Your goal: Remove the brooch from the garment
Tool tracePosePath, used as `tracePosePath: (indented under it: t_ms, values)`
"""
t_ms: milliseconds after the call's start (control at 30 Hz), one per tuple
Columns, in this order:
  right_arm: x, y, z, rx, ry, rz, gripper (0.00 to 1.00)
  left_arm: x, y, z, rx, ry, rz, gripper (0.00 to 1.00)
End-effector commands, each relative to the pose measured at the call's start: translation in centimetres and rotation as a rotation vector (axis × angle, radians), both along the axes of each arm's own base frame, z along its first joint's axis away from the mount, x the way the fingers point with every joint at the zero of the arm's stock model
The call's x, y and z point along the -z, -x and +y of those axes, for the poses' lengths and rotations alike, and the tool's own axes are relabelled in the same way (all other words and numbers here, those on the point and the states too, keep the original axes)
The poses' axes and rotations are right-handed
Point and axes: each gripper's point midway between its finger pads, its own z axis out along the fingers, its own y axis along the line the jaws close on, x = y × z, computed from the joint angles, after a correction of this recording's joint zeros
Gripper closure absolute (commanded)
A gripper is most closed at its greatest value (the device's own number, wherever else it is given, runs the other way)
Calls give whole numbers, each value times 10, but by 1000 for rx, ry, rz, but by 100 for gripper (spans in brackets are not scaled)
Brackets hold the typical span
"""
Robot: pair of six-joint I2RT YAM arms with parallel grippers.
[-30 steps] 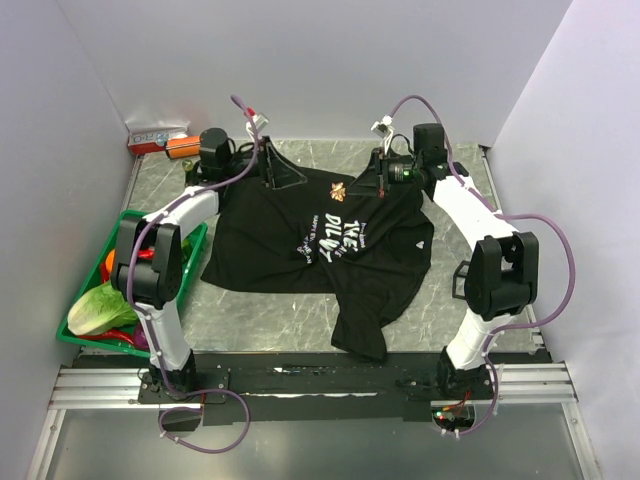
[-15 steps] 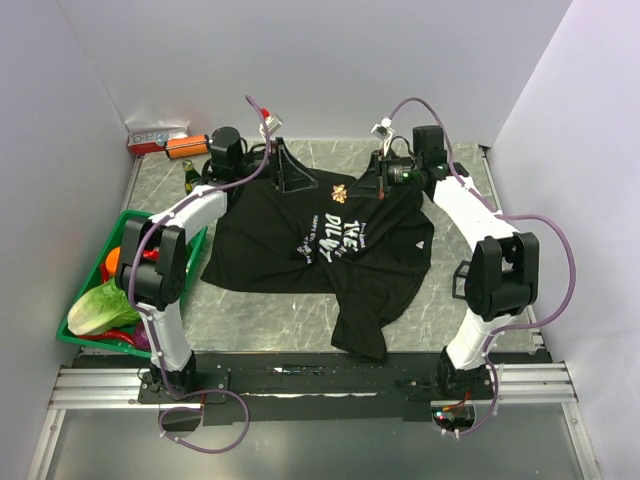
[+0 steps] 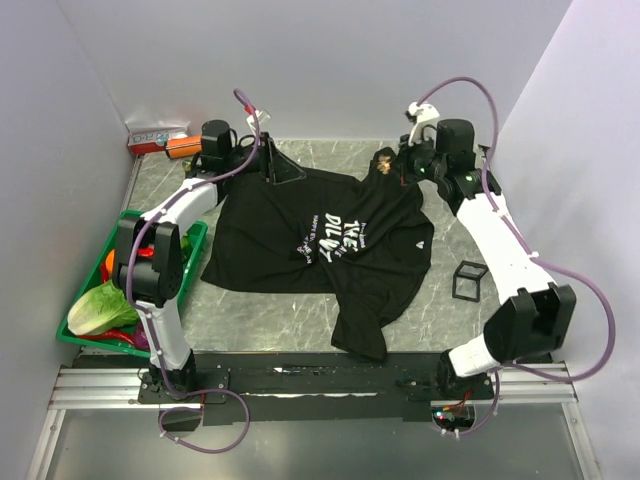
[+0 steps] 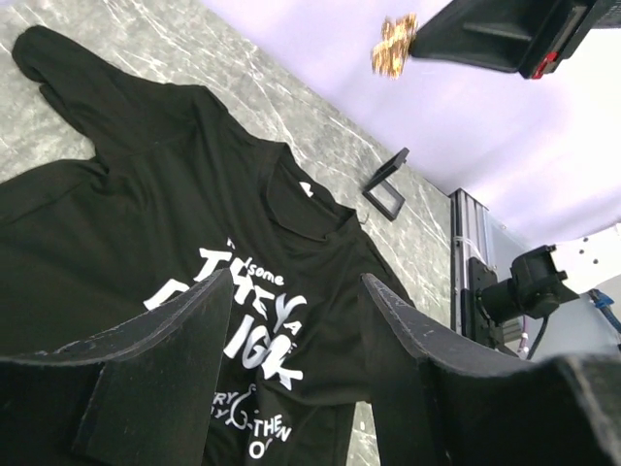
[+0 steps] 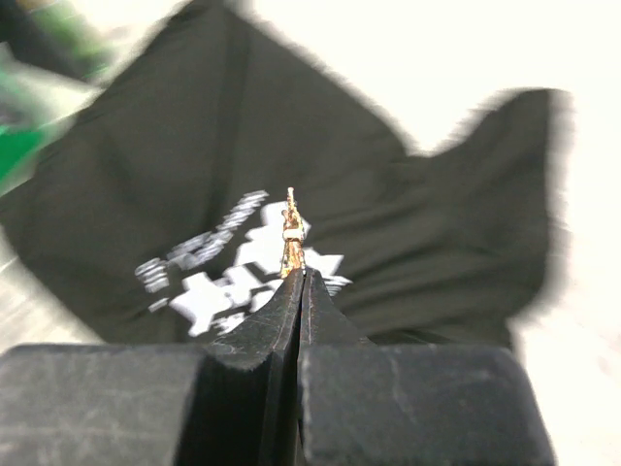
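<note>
right claw (image 5: 301,277) clenched on the brooch (image 5: 292,233), above the shirt's (image 3: 300,250) 1 o'clock corner; left claw (image 4: 296,283) gaping, empty.

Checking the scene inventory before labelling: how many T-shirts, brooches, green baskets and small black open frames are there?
T-shirt: 1
brooch: 1
green basket: 1
black open frame: 1
Total: 4

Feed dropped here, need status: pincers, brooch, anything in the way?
Right pincer shut on brooch, held clear of the T-shirt. Left pincer open, empty, above it. Nothing in the way.
</note>
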Motion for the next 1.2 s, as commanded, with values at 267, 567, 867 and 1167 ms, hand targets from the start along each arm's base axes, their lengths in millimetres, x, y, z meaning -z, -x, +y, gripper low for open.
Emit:
tracePosePath:
  t_ms: [267, 567, 867, 1167]
  values:
    - [-24, -30, -68, 540, 99, -127, 100, -5, -13, -3, -17, -10, -31, 40]
    - [0, -5, -43, 63, 151, 25, 100, -8, -15, -3, -2, -4, -41, 40]
    - [104, 111, -132, -196, 449, 463, 100, -1, -19, -2, 4, 49, -12, 41]
    - [161, 161, -199, -255, 889, 427, 100, 5, -20, -3, -1, 74, 12, 41]
